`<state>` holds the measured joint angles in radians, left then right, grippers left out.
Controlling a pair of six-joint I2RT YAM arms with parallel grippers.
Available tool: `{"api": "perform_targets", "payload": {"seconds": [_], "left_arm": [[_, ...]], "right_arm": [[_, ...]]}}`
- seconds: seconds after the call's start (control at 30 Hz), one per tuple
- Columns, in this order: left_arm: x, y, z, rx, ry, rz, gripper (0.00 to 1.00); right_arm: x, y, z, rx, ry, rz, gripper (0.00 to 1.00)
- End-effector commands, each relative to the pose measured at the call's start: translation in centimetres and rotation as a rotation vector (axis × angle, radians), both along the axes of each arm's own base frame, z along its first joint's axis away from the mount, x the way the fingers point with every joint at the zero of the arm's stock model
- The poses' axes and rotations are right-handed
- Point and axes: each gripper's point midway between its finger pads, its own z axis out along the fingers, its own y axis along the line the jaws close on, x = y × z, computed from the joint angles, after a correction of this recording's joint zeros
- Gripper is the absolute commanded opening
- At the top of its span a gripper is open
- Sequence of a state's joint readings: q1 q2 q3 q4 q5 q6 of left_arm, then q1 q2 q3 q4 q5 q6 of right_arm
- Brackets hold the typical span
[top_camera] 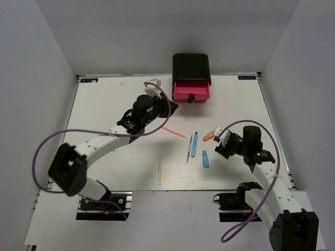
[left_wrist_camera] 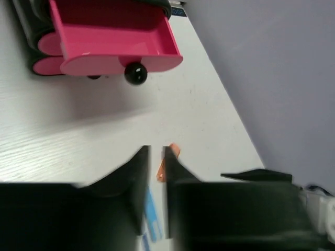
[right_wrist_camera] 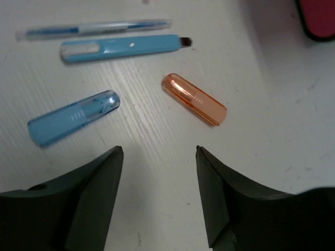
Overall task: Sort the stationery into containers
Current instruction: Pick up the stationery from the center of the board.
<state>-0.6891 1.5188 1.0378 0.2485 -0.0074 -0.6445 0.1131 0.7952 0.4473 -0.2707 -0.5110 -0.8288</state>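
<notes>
The black cabinet [top_camera: 191, 65] stands at the table's far edge with its top hot-pink drawer [top_camera: 191, 90] pulled out. In the left wrist view this drawer [left_wrist_camera: 115, 36] looks empty, its black knob [left_wrist_camera: 135, 73] facing me. My left gripper [top_camera: 170, 107] hovers left of the drawer, jaws almost together and empty [left_wrist_camera: 157, 151]. My right gripper [top_camera: 222, 140] is open and empty [right_wrist_camera: 159, 151], just short of the orange stub [right_wrist_camera: 193, 99]. The blue stub [right_wrist_camera: 73, 117], light blue marker [right_wrist_camera: 123, 47] and grey-blue pen [right_wrist_camera: 94, 29] lie beside it.
The pink-orange pen [top_camera: 174, 132] lies mid-table and the yellow stick [top_camera: 159, 171] near the front edge. Two shut pink drawers [left_wrist_camera: 47, 55] sit under the open one. Grey walls enclose the table on three sides.
</notes>
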Motion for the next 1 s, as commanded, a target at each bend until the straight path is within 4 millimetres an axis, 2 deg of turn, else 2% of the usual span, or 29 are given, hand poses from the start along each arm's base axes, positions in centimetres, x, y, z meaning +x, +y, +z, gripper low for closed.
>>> {"api": "perform_targets", "payload": {"seconds": [0.0,0.03,0.07,0.1,0.13,0.17,0.2,0.23,0.27,0.3,0.33,0.37,0.4,0.47,0.53,0.77,0.87,0.93,0.97], "left_arm": [[-4.1,3.5,1.0,0.166,-0.072,-0.081,0.19],[-4.6,4.7,0.6,0.214,-0.067,-0.063,0.14],[-6.2,6.7,-0.4,0.296,-0.047,-0.063,0.12],[-6.7,8.0,-0.8,0.337,-0.042,-0.038,0.15],[-7.5,9.1,-1.3,0.373,-0.036,-0.030,0.22],[-9.5,11.6,-3.7,0.460,0.006,-0.028,0.50],[-9.6,12.1,-2.4,0.449,-0.035,-0.012,0.64],[-10.7,13.3,-3.9,0.492,-0.011,-0.015,0.73],[-11.3,14.2,-4.0,0.520,-0.029,-0.016,0.83],[-12.1,15.0,-2.8,0.507,-0.075,-0.012,0.85],[-12.8,15.8,-3.7,0.537,-0.071,-0.010,0.87],[-13.2,16.3,-3.7,0.538,-0.084,-0.011,0.89],[-13.2,17.0,-3.4,0.546,-0.106,0.019,0.92],[-13.6,17.8,-2.0,0.516,-0.150,0.055,0.93],[-13.5,17.9,-1.5,0.500,-0.181,0.062,0.94],[-13.3,17.9,-2.2,0.536,-0.157,0.058,0.96],[-13.3,17.9,-2.2,0.536,-0.157,0.058,0.96],[-13.3,18.2,-1.9,0.533,-0.164,0.071,0.96],[-13.3,18.2,-1.9,0.533,-0.164,0.071,0.96]], "right_arm": [[-1.0,1.1,-1.0,-0.158,-0.110,0.341,0.63],[-0.4,1.1,-1.0,-0.172,-0.081,0.355,0.60],[-1.3,1.0,-2.5,-0.171,0.023,0.378,0.58],[-0.2,1.1,-1.5,-0.200,-0.011,0.414,0.54],[0.5,1.2,-1.4,-0.203,0.009,0.433,0.54],[1.1,1.2,-1.7,-0.207,0.053,0.452,0.56],[1.2,1.3,-1.9,-0.204,0.060,0.458,0.57],[1.6,1.3,-1.9,-0.216,0.042,0.472,0.60],[1.9,1.3,-2.2,-0.225,0.035,0.479,0.62],[2.0,1.4,-2.5,-0.225,0.032,0.490,0.65],[2.9,1.5,-2.1,-0.225,-0.004,0.489,0.66],[3.1,1.7,-2.3,-0.223,0.001,0.494,0.68],[3.4,1.7,-2.7,-0.221,0.013,0.497,0.68],[3.8,1.8,-2.6,-0.220,0.038,0.513,0.76],[4.3,1.8,-2.9,-0.240,0.039,0.559,0.83],[7.0,1.5,-4.0,-0.277,0.067,0.552,0.83],[7.5,1.5,-5.5,-0.278,0.136,0.579,0.80],[8.5,1.4,-4.9,-0.283,0.140,0.585,0.78],[8.4,1.5,-6.0,-0.279,0.176,0.594,0.78]]}}
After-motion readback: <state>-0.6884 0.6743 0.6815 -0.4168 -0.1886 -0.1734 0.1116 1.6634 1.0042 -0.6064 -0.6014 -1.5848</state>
